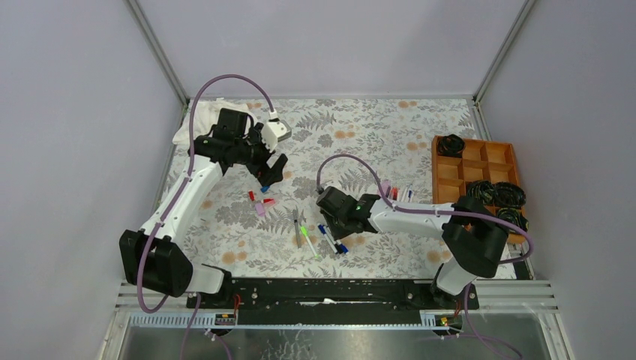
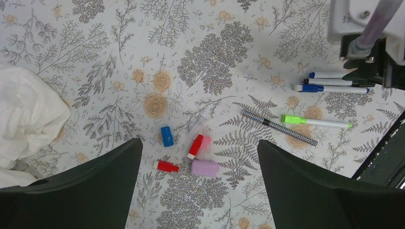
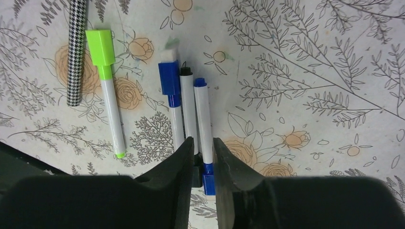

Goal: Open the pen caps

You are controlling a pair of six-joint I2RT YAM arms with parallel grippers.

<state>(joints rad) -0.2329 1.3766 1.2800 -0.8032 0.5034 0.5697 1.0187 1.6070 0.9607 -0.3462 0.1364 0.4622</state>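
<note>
- Surface: a table [image 1: 360, 127] under a grey-and-orange floral cover, enclosed by plain grey walls.
- Periphery: a white cloth [image 2: 28, 112] is bunched at the far left corner. A wooden compartment tray [image 1: 459, 174] stands at the right edge, with black coiled items [image 1: 496, 193] in several cells.
- Left gripper [image 2: 199, 145]: raised above the table with its jaws spread fully wide, holding nothing.
- Loose caps – all lying on the cover below the left gripper, in one small cluster:
  - blue cap [image 2: 166, 136], on the left of the cluster;
  - two red caps [image 2: 195, 146], one near the centre and one lower left;
  - pink cap [image 2: 205, 168], just beside the lower red one.
- Right gripper [image 3: 203, 143]: lowered to the table near its centre, jaws drawn narrow.
  - The blue-ended pen [image 3: 203, 119] runs into the gap between the two fingers [image 3: 184, 160].
  - The black-tipped pen [image 3: 188, 109] lies against it and passes under the edge of the left-hand finger.
  - Whether the fingers actually press on either barrel cannot be told.
- Neighbouring pens, all flat on the cover and roughly parallel:
  - blue-capped pen [image 3: 170, 81], touching the black-tipped pen, cap on;
  - green-capped pen [image 3: 107, 90], a little apart, cap on;
  - houndstooth pen [image 3: 76, 52], outermost – just beside the green cap.
- Further pens [image 1: 400, 193] lie just left of the tray; detail is too small to resolve.
</note>
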